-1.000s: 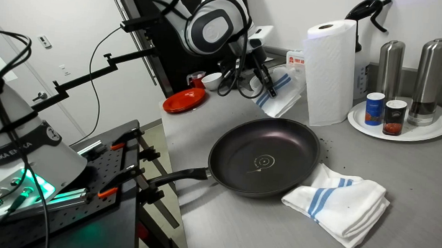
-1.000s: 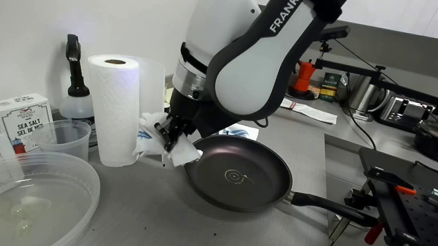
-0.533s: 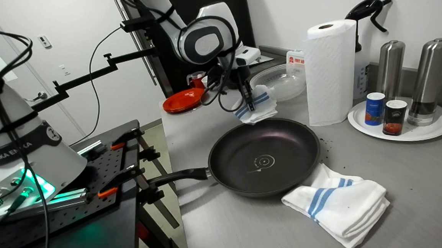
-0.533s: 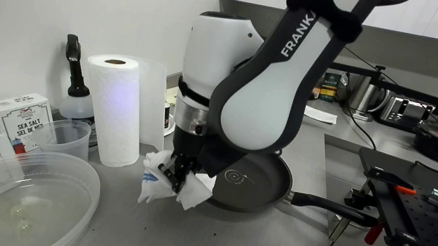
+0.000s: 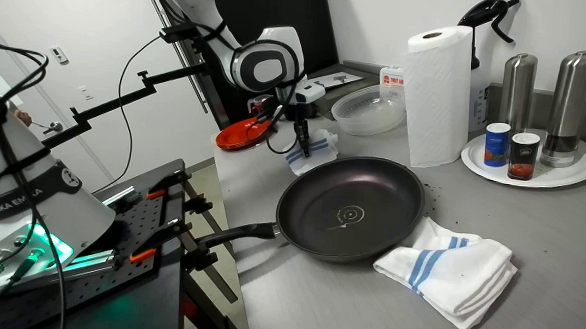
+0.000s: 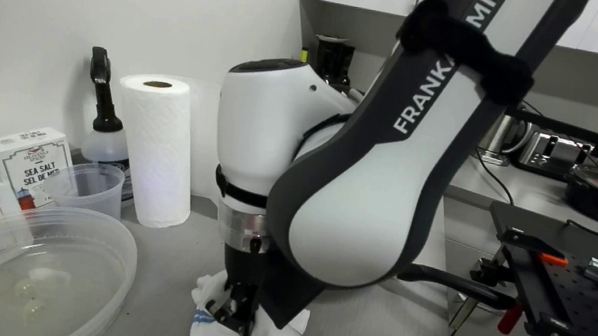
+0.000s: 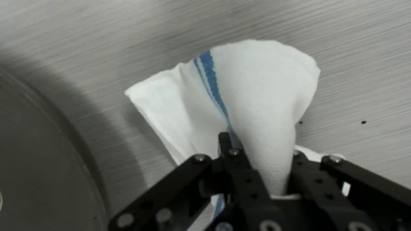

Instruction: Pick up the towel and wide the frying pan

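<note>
By the black two-fingered claw [image 7: 260, 154], the small thin white cloth towel with blue stripes [image 7: 263, 80] is pinched: in the wrist view the claw's fingers are drawn in on a bunched fold, and the narrow space between them is filled with cloth. From the grip, the rounded part of the towel is spread toward twelve o'clock and a pointed corner toward ten. Whether the grey brushed countertop [image 7: 362, 64] beneath is touched cannot be told. In an exterior view the towel is held just beside the rim of the large round black frying pan [image 5: 349, 201], at its eleven o'clock; the pan's long black handle [image 5: 243, 231] is pointed between eight and nine. At the pan's four o'clock, a larger, thicker white folded towel with blue stripes [image 5: 453, 281] is laid, and at one o'clock a tall white paper roll [image 5: 436, 102] is stood.
</note>
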